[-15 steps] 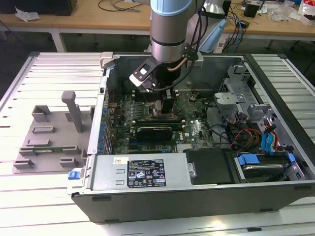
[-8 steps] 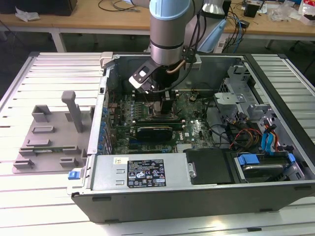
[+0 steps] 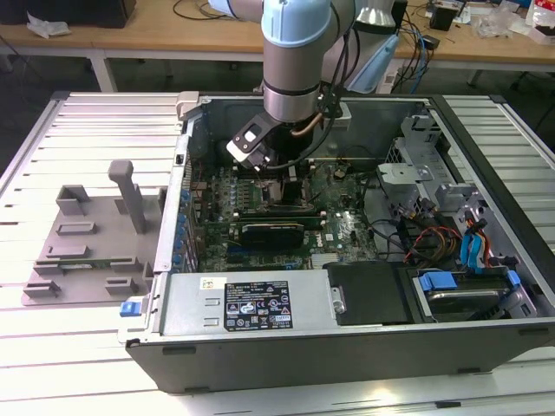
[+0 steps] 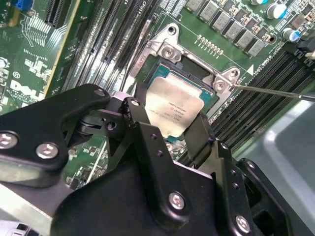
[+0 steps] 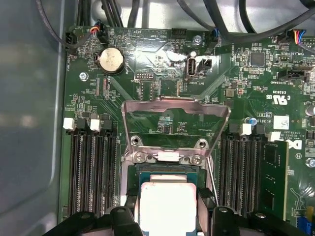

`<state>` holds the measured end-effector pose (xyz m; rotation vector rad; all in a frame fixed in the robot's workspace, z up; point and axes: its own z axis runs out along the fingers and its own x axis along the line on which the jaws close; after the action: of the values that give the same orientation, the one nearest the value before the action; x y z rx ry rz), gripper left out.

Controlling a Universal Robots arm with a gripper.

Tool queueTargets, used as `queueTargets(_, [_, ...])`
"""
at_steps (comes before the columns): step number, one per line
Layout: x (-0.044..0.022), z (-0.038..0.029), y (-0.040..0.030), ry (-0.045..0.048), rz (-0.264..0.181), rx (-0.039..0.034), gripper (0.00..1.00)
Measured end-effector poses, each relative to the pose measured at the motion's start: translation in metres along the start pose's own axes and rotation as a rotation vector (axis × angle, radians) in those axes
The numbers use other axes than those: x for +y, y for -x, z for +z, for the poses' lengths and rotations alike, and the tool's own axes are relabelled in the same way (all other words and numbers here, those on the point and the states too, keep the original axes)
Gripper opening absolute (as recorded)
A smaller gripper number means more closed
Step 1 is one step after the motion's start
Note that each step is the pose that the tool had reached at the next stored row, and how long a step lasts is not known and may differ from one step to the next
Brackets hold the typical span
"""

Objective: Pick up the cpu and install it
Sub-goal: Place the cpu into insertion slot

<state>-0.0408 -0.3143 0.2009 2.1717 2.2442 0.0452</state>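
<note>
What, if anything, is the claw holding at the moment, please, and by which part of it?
The claw grips the cpu by two opposite edges, one finger on each side, over the open socket.

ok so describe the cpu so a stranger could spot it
Inside the open computer case, find the green motherboard and its socket with the raised metal frame. The cpu is there between the black jaws: a flat square with a shiny silver top, unlike the dark socket.

Arm [image 3: 295, 61] hangs near-vertical from the far side, wrist low over mid-scene. Gripper [image 4: 167, 117] points straight down. Two black fingers [image 4: 140, 123] closed in on opposite edges of the cpu [image 4: 172, 105], touching both sides.
</note>
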Motion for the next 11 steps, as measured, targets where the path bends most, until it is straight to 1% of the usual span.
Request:
queueTargets(2, [0.0000,0.0017,-0.0004,-0.0001,0.004,-0.0003,0.55])
queueTargets(11, [0.0002,0.0042,-0.0005,0.0000,0.026,-0.0012,0.55])
